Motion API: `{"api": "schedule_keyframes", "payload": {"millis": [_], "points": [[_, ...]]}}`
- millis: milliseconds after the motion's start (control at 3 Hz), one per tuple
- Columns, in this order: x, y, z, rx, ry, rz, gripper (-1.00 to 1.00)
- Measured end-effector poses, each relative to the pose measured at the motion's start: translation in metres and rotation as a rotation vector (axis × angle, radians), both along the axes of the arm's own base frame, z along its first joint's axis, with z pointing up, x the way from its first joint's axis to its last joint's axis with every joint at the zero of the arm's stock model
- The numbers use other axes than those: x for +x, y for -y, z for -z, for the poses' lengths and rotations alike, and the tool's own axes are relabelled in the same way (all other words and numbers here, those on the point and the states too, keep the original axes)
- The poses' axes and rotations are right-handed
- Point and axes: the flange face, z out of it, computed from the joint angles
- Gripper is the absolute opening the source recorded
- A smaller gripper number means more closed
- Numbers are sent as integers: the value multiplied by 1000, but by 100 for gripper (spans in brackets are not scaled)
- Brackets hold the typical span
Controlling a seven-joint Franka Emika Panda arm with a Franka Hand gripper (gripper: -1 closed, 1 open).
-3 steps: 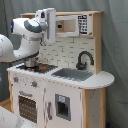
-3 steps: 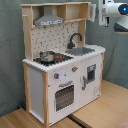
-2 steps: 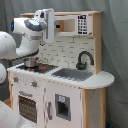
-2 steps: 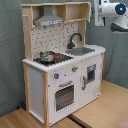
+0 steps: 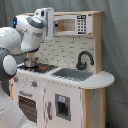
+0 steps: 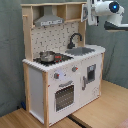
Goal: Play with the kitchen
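The kitchen [image 5: 65,75] [image 6: 62,65], white w/ light-wood frame, is seen standing upright in both exterior views. In the second exterior view it is set on a wooden tabletop [image 6: 105,107], w/ a grey curtain behind.

The stovetop [image 5: 42,66] [image 6: 52,59] is marked w/ red rings, and a small metal pot [image 5: 31,62] [image 6: 47,56] is placed on it. Beside the stovetop a sink [image 5: 75,74] [image 6: 84,50] is set into the counter, w/ a black curved faucet [image 5: 84,58] [image 6: 75,39] behind it. The back wall is shown as a brick pattern in the first exterior view and as a pegboard in the second exterior view. A grey hood [image 6: 49,20] is mounted under the top shelf, above the stovetop. A toy microwave [image 5: 75,24] is fitted in the upper shelf in the first exterior view. Lower down, an oven door [image 5: 26,106] [image 6: 65,96] and knobs [image 6: 65,72] are seen on the front, w/ a white cupboard door [image 5: 62,106] [image 6: 91,75] next to the oven.

The white arm [image 5: 22,37] [image 6: 107,9] is held up near the top shelf: at the first exterior view's left, at the second exterior view's right. Its head is raised beside the upper frame, by the microwave. The tool [image 5: 47,22] [image 6: 90,10] is partly hidden by the arm's body; it is clenched. Nothing is seen held in it.
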Motion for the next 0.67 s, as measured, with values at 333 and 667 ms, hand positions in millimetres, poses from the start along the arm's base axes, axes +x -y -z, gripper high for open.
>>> {"api": "schedule_keyframes", "payload": {"millis": [333,667], "points": [[16,-15,0,7,-12,-32,-100],[32,-27,1,14,-24,-57,-100]]}}
